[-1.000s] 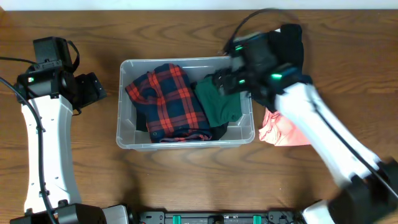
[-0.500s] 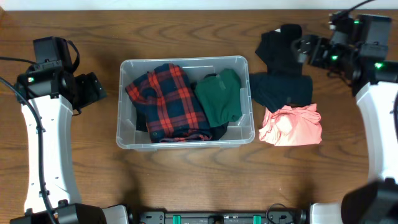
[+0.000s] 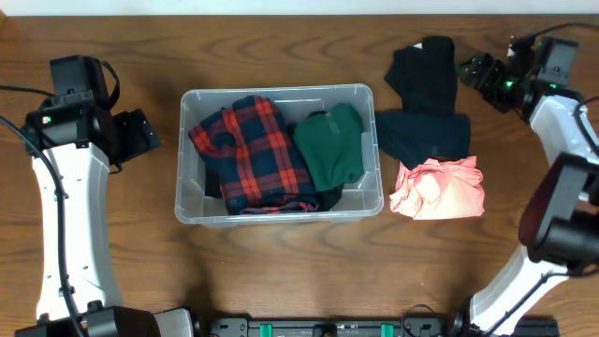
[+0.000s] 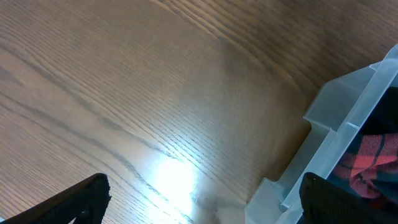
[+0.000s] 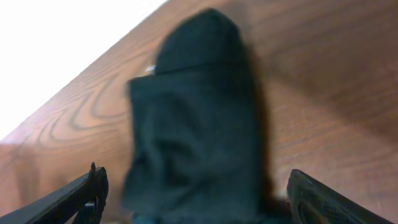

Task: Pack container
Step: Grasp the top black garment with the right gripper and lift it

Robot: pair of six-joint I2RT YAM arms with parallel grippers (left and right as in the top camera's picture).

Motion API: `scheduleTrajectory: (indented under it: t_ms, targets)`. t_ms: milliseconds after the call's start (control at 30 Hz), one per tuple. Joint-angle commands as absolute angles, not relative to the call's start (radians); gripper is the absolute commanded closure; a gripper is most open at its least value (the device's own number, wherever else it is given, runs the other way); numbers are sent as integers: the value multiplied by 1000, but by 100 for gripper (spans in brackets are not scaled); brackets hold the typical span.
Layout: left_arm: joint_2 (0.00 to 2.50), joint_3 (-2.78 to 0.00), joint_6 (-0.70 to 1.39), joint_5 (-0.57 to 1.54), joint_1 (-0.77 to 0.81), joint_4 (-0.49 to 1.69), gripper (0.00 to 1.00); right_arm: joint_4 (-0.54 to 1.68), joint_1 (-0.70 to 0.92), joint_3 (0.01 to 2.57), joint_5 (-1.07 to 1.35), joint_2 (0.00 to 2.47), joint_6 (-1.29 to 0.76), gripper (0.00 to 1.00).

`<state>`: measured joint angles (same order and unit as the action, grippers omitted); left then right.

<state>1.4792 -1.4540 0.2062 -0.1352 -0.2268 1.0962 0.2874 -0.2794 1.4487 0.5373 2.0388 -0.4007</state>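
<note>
We see the container (image 3: 277,91) in the middle of the table (image 3: 281,271), partly packed: a red plaid shirt (image 3: 251,150) fills its left half, a green garment (image 3: 329,145) lies in its right half, and something black shows beneath them. Three pieces are outside, all to the right of the container: a pink garment (image 3: 438,187) by its lower right corner, a dark navy one (image 3: 423,134) just beside its right wall, and a black one (image 3: 423,70) beyond its upper right corner. We judge the packing to be roughly half done. The right gripper (image 3: 473,73), further right of the container, faces the black piece with its fingers spread wide, holding nothing. The left gripper (image 3: 142,133) hangs left of the container, fingers fully apart and empty
</note>
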Motion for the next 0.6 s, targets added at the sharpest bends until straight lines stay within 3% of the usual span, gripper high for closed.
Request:
scheduleTrajectory:
  t_ms: [0, 400, 500, 567]
  targets:
    - [1483, -1454, 208, -146, -231, 1098, 2, 243, -283, 1444, 566, 2109, -458, 9]
    - [1483, -1454, 208, -146, -231, 1098, 2, 34, -245, 1444, 662, 2286, -555, 12]
    - [1483, -1454, 208, -146, -231, 1098, 2, 11, -225, 1444, 663, 2317, -575, 20]
    - [1483, -1454, 208, -146, -231, 1098, 2, 7, -215, 1444, 662, 2328, -575, 32]
